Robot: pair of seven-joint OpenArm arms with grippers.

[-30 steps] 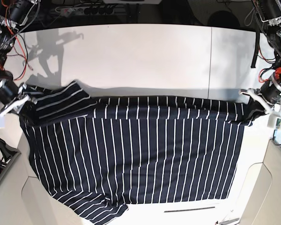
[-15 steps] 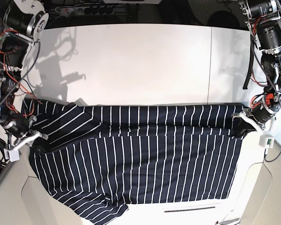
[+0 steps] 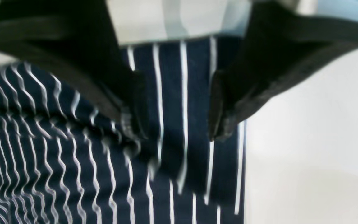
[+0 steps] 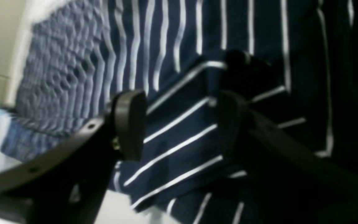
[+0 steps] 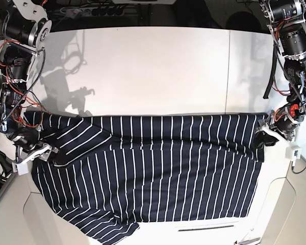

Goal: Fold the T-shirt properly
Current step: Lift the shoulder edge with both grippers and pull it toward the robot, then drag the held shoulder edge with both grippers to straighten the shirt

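The T-shirt (image 5: 158, 168), dark navy with thin white stripes, lies spread across the front half of the white table (image 5: 153, 66), its far edge folded over in a straight line. My left gripper (image 5: 262, 138) sits at the shirt's right end. In the left wrist view its jaws (image 3: 176, 133) stand apart over the striped cloth (image 3: 172, 77), gripping nothing. My right gripper (image 5: 53, 155) rests at the shirt's left end by a sleeve. Its fingers (image 4: 179, 124) are open too, with the sleeve fabric (image 4: 179, 146) lying loose between them.
The back of the table is bare. Beige panels (image 5: 290, 204) flank the front corners. A thin dark strip (image 5: 206, 228) lies just in front of the shirt's hem. Red and black cables hang from both arms.
Both grippers carried the shirt's far edge toward the front, then opened and let go of the cloth. The fold now lies flat.
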